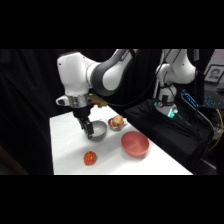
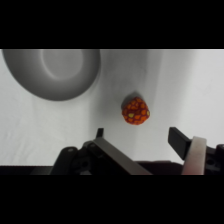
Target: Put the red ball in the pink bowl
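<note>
The jaws (image 1: 88, 131) hang above the white bench (image 1: 65, 145), in front of the near rim of the grey bowl (image 1: 98, 130) as the side view shows it. In the wrist view the jaws (image 2: 137, 137) stand open, with clear bench surface between the two fingers; nothing is held.

The red ball (image 1: 90, 158) rests on the bench at about 6 o'clock from the jaws in the side view, apart from them and from every bowl. In the wrist view the red ball (image 2: 136, 111) lies just beyond the finger gap, touching neither finger; its surface is lumpy, red-orange with yellowish spots.

The pink bowl (image 1: 134, 143) stands upright on the bench at about 2 o'clock from the ball, well apart from it, and is empty.

The grey bowl (image 2: 52, 72) fills the wrist view's 10 o'clock area. A small bowl (image 1: 116, 125) holding a tan round object (image 1: 117, 120) stands just beside the grey bowl, at its 3 o'clock.
</note>
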You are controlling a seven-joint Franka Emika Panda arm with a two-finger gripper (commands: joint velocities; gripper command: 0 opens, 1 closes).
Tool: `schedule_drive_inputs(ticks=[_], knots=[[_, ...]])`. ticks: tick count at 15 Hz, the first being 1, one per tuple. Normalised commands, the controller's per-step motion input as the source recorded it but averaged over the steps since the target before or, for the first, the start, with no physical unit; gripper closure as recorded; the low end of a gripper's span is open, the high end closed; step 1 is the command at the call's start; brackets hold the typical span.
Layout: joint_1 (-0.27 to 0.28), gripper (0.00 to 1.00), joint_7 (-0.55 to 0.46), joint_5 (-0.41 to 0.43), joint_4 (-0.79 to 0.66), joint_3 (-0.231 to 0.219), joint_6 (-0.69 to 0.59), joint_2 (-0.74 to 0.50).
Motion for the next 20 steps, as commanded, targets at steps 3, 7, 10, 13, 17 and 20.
schedule_drive_inputs(ticks=[3, 7, 10, 13, 17, 20], knots=[[0.057, 0.00, 0.20, -0.078, 0.45, 0.002, -0.10, 0.32], [0.093, 0.00, 0.22, -0.120, 0.33, -0.020, -0.03, 0.28], [0.077, 0.00, 0.19, -0.105, 0.29, -0.031, 0.00, 0.25], [0.059, 0.00, 0.16, -0.086, 0.24, -0.036, 0.02, 0.20], [0.039, 0.00, 0.13, -0.059, 0.19, -0.031, 0.03, 0.17], [0.028, 0.00, 0.10, -0.027, 0.16, -0.015, 0.06, 0.14]])
